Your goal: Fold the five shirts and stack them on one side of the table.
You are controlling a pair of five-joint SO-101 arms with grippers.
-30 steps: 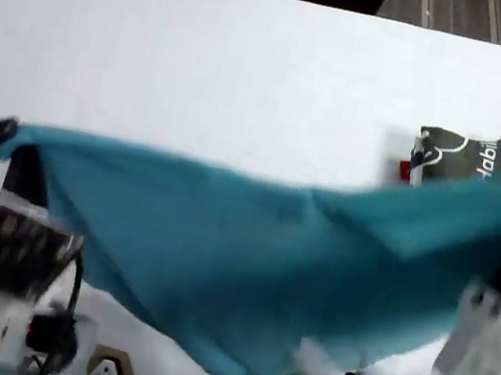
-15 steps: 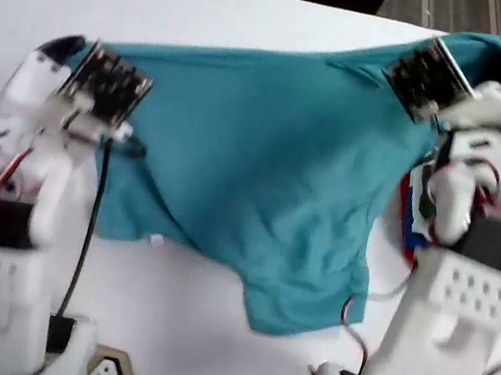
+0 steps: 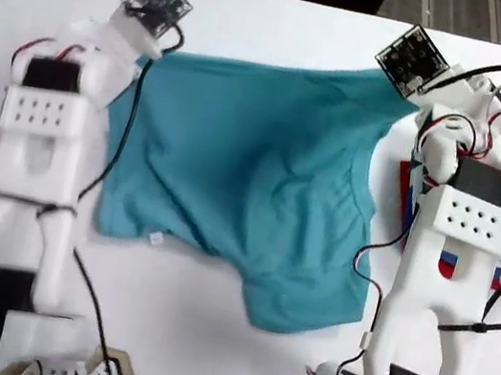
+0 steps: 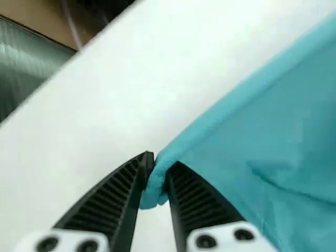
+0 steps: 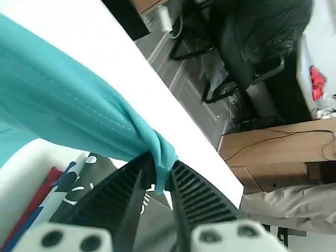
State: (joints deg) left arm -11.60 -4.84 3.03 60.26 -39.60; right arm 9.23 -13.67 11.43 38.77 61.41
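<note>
Nearest the camera, both arm bases sit at the front edge of the white worktop, cables trailing between them. The left arm stretches away on one side and the right arm on the other, with the teal shirt between them. The shirt's near end bunches into a rumpled lobe just beside the right arm, and a small white tag shows on the hem closer to the left arm.

Moving further out, the cloth widens and lies wrinkled across the middle of the worktop. Beside it, partly under the right arm, sits the stack of folded shirts, with red and blue edges showing and a dark one on top.

At the far edge of the shirt, the left fingers are pinching one teal corner, a little fold of cloth squeezed between the ribbed pads with bare worktop beyond. The right fingers are clamped on the opposite corner, the fabric gathered into a tight twist at the tips, with the folded stack right below. The far hem runs between the two grips.

Past the worktop's far edge there's a dark office chair and a wooden desk.
</note>
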